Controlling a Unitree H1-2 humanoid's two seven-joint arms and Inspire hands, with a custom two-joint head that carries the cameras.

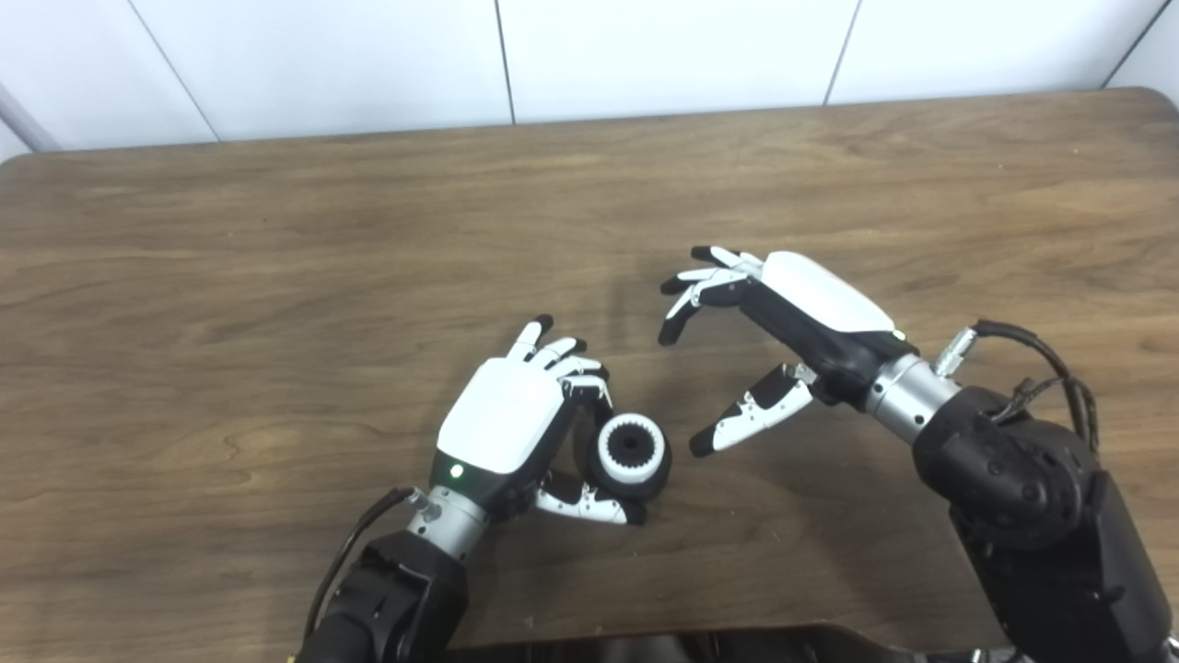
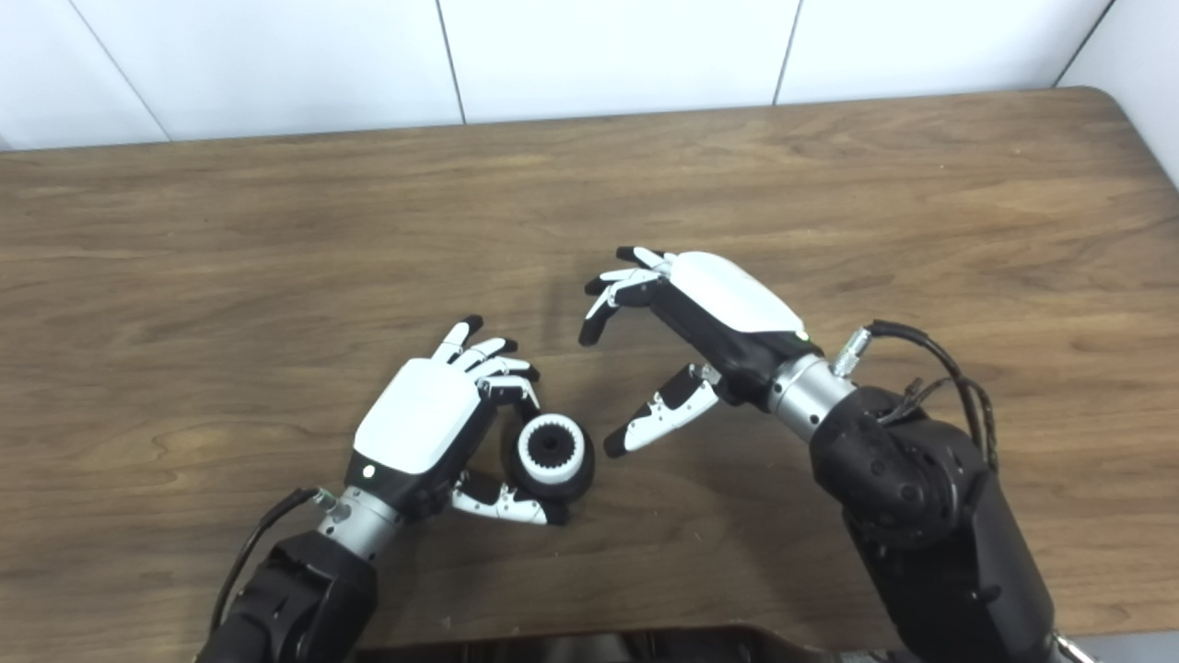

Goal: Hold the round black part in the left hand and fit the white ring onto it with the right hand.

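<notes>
My left hand [image 1: 505, 419] grips the round black part [image 1: 636, 465] low on the table [image 1: 276, 276], the white ring [image 1: 631, 448] apparently seated on it; my right hand [image 1: 783, 331] hovers beside, fingers spread and empty; next, I judge, only checking the fit.

A brown wood-grain table [image 1: 276, 239] with rounded far corners stands against a white panelled wall [image 1: 663, 51] with thin dark seams.

round black part [image 1: 636, 460] | white ring [image 1: 631, 447] seated on it | on table
</notes>
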